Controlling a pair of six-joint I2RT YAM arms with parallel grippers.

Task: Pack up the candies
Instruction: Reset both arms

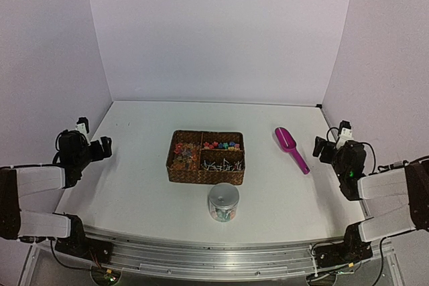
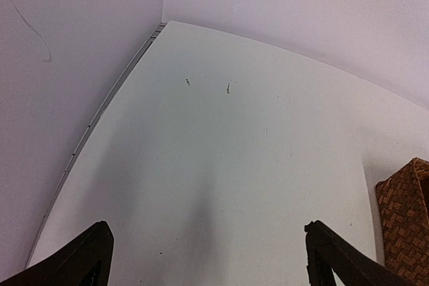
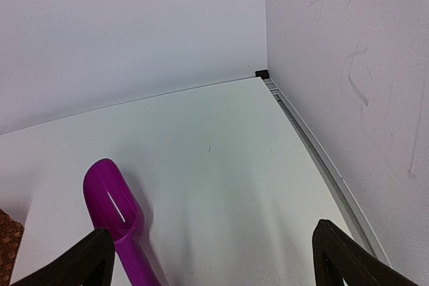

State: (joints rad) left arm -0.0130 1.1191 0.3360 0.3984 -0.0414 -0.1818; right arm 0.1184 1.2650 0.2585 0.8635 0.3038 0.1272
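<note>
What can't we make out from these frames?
Candies, top view: too small to count or to tell wrappers apart.
Jar, top view: contents blurred under the lid, fill level unclear.
Basket, left wrist view: only a corner shows, the rest is cut off by the right edge.
Scoop, right wrist view: handle end cut off by the bottom edge.

The basket [image 1: 205,176] is rough, brown woven wicker. The scoop [image 3: 115,209] is smooth, glossy magenta plastic. The jar [image 1: 223,203] is clear and shiny. The surface [image 1: 134,185] is white, matt and faintly scuffed. The left pincer [image 1: 102,147] has dark, matt fingers [image 2: 90,256].
</note>
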